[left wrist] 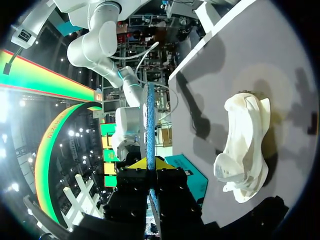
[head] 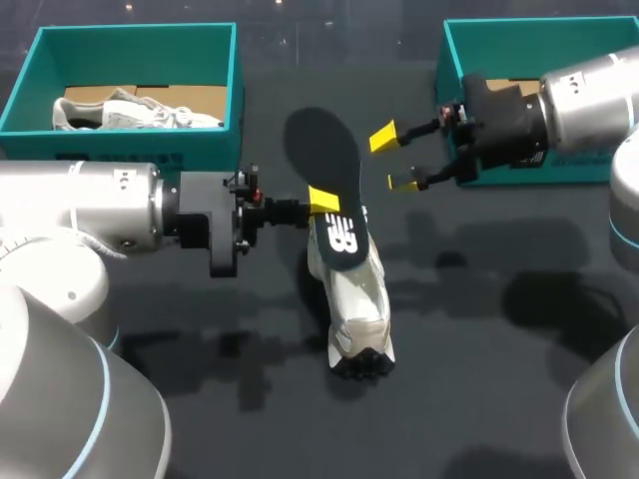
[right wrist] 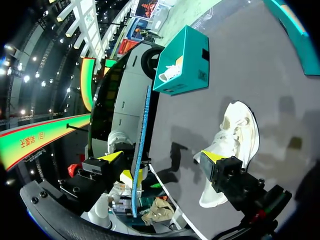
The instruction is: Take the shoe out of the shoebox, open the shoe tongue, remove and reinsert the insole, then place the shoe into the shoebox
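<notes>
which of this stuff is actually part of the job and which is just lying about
Job:
- flat black insole, held in the left fingers
- white sneaker on the table
- teal cardboard shoebox at right

Probably lying about:
- second teal shoebox at left
- second white sneaker inside it

Right wrist view, items I can log:

1. My right gripper (right wrist: 162, 157): fingers spread wide, touching nothing.
2. Insole (right wrist: 142, 145): seen edge-on with a blue rim, standing between my fingers, nearer one and clear of both.
3. Left gripper (right wrist: 134, 178): one yellow tip against the insole, grey arm (right wrist: 125, 115) behind.
4. White shoe (right wrist: 237, 132): on the dark desk (right wrist: 270, 90), past my other finger.
5. Teal shoebox (right wrist: 187, 52): at the desk's edge, second shoe (right wrist: 169, 73) inside.
6. Second teal box (right wrist: 295, 30): wall only, at the opposite edge.
</notes>
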